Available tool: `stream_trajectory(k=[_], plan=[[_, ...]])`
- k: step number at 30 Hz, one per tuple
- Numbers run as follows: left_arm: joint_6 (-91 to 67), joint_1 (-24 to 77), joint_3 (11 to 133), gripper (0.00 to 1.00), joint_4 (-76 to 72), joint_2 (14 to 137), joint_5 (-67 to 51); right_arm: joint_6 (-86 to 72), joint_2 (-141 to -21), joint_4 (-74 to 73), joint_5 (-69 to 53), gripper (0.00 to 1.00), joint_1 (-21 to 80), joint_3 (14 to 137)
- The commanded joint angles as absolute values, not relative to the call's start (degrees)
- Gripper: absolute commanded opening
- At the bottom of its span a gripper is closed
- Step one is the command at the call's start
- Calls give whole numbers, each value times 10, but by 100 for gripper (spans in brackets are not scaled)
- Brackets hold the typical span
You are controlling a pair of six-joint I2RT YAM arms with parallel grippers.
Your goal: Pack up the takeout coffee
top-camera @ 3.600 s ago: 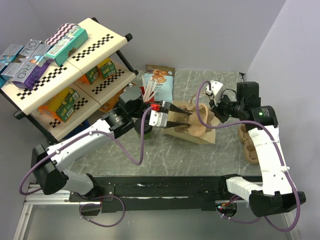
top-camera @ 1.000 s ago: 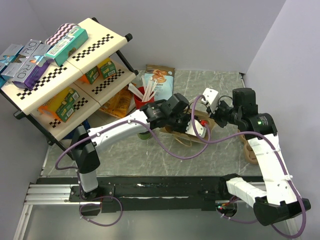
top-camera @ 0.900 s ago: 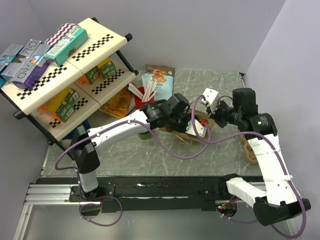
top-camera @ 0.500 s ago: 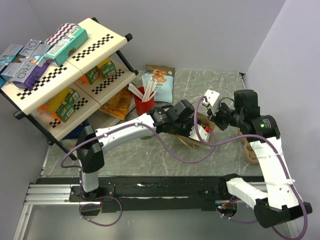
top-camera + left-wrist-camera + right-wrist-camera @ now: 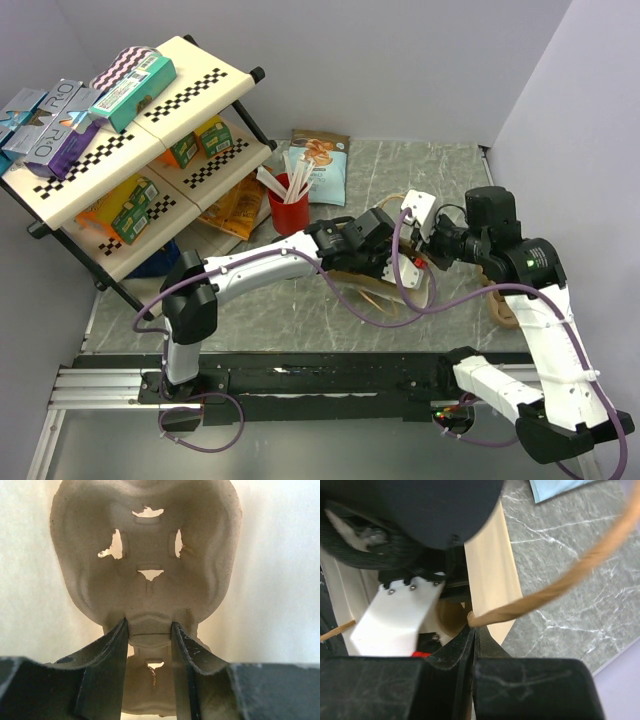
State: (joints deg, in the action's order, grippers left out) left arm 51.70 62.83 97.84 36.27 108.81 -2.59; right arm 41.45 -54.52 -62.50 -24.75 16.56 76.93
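Pulp cup carrier [image 5: 145, 580] is clamped by the left gripper [image 5: 148, 626] inside the paper bag [image 5: 489, 567], whose edge is pinched by the closed right gripper [image 5: 472, 629] at its twine handle [image 5: 560, 582].

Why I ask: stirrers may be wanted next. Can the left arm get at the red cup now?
Probably not yet: its end effector is inside the paper bag, gripping the cup carrier. The red cup itself stands uncovered beside that arm.

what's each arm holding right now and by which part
Left fingers pinch the pulp cup carrier by the raised bridge in its middle. Right fingers clamp the paper bag where its handle attaches.
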Motion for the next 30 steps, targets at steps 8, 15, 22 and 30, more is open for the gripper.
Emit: stream_trajectory(k=[8, 15, 22, 30], plan=[[494, 635, 973, 1, 354, 1091, 29, 416, -526, -633, -209, 0, 197, 774], [512, 634, 953, 1, 339, 1093, 68, 401, -535, -617, -201, 0, 197, 775], [516, 637, 948, 1, 317, 1107, 95, 393, -543, -625, -206, 0, 199, 790], [526, 642, 932, 1, 295, 1121, 36, 402, -530, -645, -238, 0, 205, 790]])
